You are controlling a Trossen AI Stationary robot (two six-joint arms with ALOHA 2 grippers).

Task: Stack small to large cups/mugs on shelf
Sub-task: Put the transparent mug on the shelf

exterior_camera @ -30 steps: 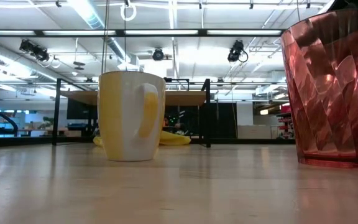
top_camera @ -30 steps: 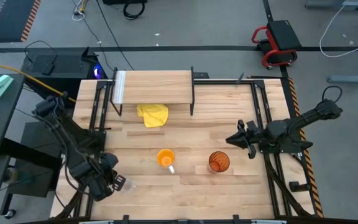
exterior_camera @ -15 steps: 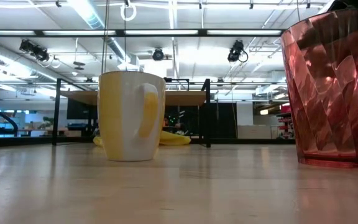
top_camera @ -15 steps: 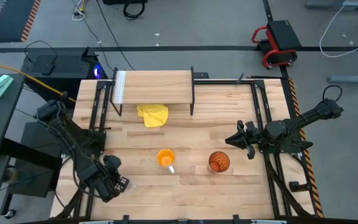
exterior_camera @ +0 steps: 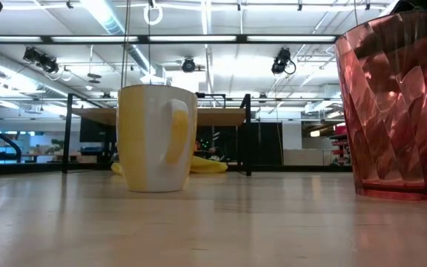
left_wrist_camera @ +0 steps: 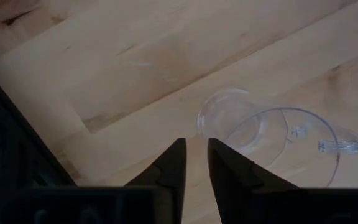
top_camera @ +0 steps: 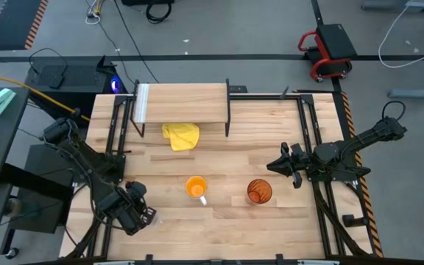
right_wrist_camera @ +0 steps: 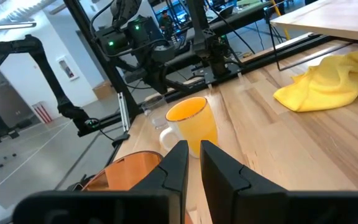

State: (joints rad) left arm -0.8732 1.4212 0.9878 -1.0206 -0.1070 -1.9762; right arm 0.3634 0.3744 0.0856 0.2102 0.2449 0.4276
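A small clear glass [left_wrist_camera: 263, 134] stands on its base near the table's near-left corner, faint in the high view [top_camera: 154, 218]. My left gripper [top_camera: 144, 215] [left_wrist_camera: 196, 149] hovers just left of it, slightly open, fingertips short of the glass. The orange mug [top_camera: 196, 188] [exterior_camera: 156, 137] [right_wrist_camera: 191, 124] and the amber tumbler [top_camera: 259, 191] [exterior_camera: 391, 104] stand upright mid-table. My right gripper [top_camera: 273, 165] [right_wrist_camera: 194, 149] waits, slightly open, just beyond and to the right of the tumbler. The shelf [top_camera: 186, 103] stands at the far edge on black legs.
A yellow cloth [top_camera: 181, 136] [right_wrist_camera: 328, 87] lies crumpled on the table by the shelf's near edge, partly under it. Black metal frame rails [top_camera: 111, 140] run along both table sides. Bare planks [top_camera: 219, 158] lie between the cups and the shelf.
My left gripper has moved toward the table's right along the near edge, closing in on the clear glass. The glass, mug, tumbler and right arm have stayed where they were.
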